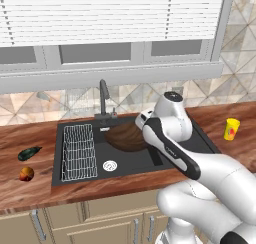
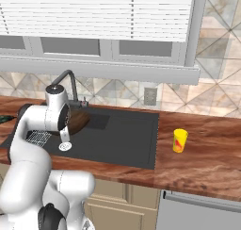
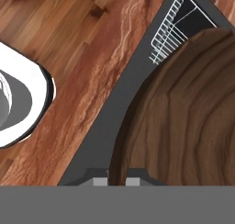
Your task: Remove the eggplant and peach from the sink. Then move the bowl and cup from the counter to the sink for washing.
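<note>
Two pieces of produce lying on the counter [image 1: 30, 133] near its left end, close to the front edge: peach [image 1: 26, 174] nearest, eggplant [image 1: 29, 153] just behind it, both clear of the sink [image 1: 57, 153]. Farther back, inside that black sink, wire rack [image 1: 79, 152] on the left and silver drain [image 1: 110, 165] beside it. Above the basin, bowl [image 1: 127, 136] carried tilted on edge, rim pinched in the narrowly closed gripper [image 3: 116, 181], wood grain close against the hand camera. Off toward the counter's right end, well apart from the sink, cup [image 2: 179, 140] standing upright. Farthest, faucet [image 1: 103, 99] at the sink's back edge.
</note>
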Tool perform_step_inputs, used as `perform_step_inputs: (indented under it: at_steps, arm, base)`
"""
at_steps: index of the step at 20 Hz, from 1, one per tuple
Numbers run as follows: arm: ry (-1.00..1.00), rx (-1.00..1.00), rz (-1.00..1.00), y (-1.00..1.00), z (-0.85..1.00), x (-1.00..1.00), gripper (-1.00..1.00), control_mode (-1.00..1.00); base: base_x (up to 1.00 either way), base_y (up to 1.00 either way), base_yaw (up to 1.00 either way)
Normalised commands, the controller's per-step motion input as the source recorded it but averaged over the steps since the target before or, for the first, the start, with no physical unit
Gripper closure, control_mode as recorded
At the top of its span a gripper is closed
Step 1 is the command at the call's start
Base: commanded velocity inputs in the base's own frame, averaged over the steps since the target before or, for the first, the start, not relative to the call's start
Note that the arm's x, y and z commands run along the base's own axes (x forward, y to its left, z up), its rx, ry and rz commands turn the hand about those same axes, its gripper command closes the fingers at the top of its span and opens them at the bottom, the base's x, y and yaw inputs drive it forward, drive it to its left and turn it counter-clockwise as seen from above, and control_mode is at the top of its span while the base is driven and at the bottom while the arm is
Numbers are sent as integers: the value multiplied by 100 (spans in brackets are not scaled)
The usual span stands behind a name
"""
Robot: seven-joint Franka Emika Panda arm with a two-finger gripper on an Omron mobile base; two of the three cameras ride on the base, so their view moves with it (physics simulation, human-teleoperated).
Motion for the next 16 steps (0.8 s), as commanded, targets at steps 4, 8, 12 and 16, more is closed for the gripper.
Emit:
perform_step_inputs:
  at_steps: [4,8,12,16]
  arm:
    - [0,0,-3,0,-5,2,100,-100]
    - [0,0,-3,0,-6,1,100,-100]
    - [0,0,-3,1,-6,1,100,-100]
    - [0,0,-2,0,-6,2,100,-100]
  base:
    - [0,0,0]
    - [0,0,0]
    - [0,0,0]
    - [0,0,0]
